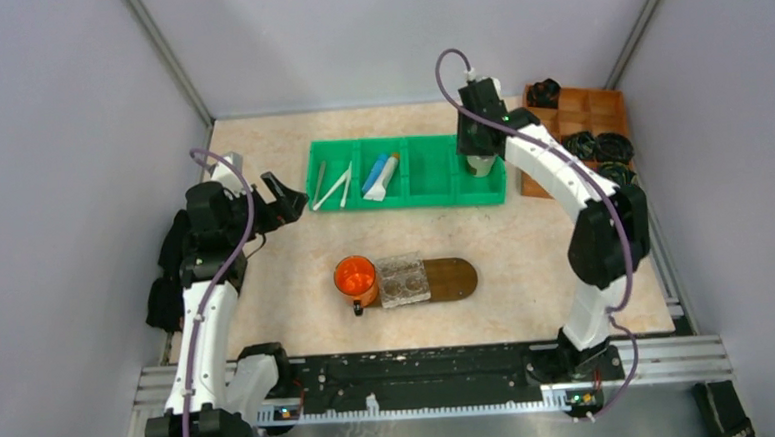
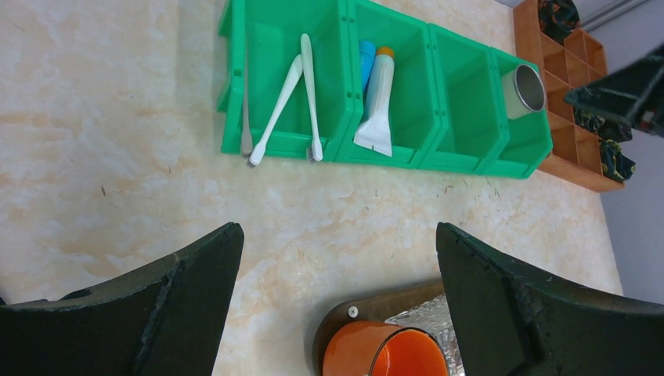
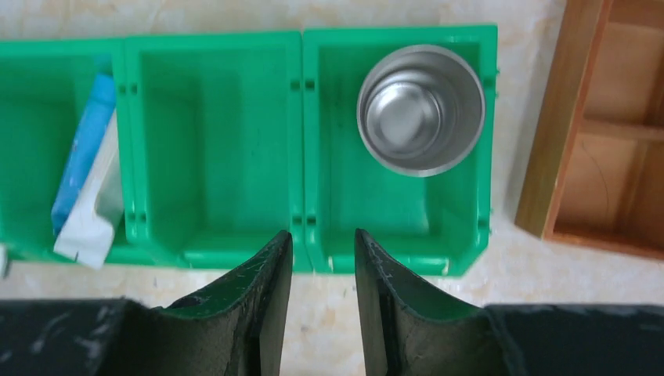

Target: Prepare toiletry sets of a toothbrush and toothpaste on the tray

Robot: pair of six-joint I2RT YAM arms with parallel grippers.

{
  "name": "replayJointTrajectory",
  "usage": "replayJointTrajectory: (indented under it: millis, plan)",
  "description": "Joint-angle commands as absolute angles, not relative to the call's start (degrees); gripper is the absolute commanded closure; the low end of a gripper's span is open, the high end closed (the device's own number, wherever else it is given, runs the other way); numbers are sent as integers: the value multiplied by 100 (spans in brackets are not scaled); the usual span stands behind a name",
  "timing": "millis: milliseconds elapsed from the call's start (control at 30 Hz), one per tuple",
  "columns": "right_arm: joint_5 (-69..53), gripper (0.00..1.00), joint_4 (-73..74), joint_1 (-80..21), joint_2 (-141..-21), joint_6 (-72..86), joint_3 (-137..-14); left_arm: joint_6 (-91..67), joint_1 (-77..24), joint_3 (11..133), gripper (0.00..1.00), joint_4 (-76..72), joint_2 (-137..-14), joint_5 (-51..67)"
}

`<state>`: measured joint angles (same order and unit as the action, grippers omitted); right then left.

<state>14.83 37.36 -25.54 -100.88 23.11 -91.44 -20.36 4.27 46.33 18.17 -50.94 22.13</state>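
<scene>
**Brushes and tubes in the green bin, both pincers holding nothing**

The toothbrushes [image 2: 278, 106] lie in the leftmost compartment of the green bin [image 1: 431, 176]. There are two white ones and a thinner grey one, with their heads towards the near wall. In the next compartment to the right, the blue tube [image 2: 366, 56] and the white tube [image 2: 377, 102] lie side by side and touching. The white tube has an orange cap.

The left pincer [image 2: 337, 235] hangs over the bare bench [image 1: 525, 241] just off the left end of the bin. Its fingers [image 2: 180, 298] are spread wide apart with nothing between them. In its wrist view the brushes lie ahead, on the left finger's side, and the tubes are nearer the middle. It touches none of them.

The right pincer [image 3: 321, 239] hovers over the near wall of the bin, where the third and fourth compartments meet. Its fingers are drawn close, with a narrow gap between them and nothing in it. The tubes lie two compartments to its left, well clear of it. A steel cup [image 3: 420, 110] stands upright in the rightmost compartment, just ahead and to the right.

The tray [image 1: 459, 278] lies on the bench between the two arms, well apart from the bin. An orange cup [image 1: 355, 277] sits at its left end and a silvery block [image 1: 403, 281] on its middle, while its right end shows bare wood. The orange-brown box [image 1: 584, 118] stands beyond the right end of the bin.
</scene>
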Motion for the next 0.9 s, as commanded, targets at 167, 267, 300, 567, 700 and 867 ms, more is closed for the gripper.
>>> replayJointTrajectory:
  millis: [167,267,300,567,700,867]
  plan:
    - [1395,62,3968,-2120,-11154,2223,-10032,-2013,458,4634,1,1825,-5061,2313]
    - [1580,60,3956,-2118,-11110,2274,-9927,-2013,458,4543,1,1751,-5095,2332]
    - [1642,60,3974,-2118,-11112,2279,-9930,-2017,458,4522,1,1725,-5112,2343]
    - [1815,59,3944,-2001,-11051,2373,-9755,-2021,458,4476,1,1662,-5150,2355]
    - [1850,59,3843,-1846,-11058,2499,-9584,-1996,457,4487,1,1701,-5143,2345]
    - [1869,59,3699,-1726,-11070,2641,-9406,-1987,458,4494,1,1740,-5130,2320]
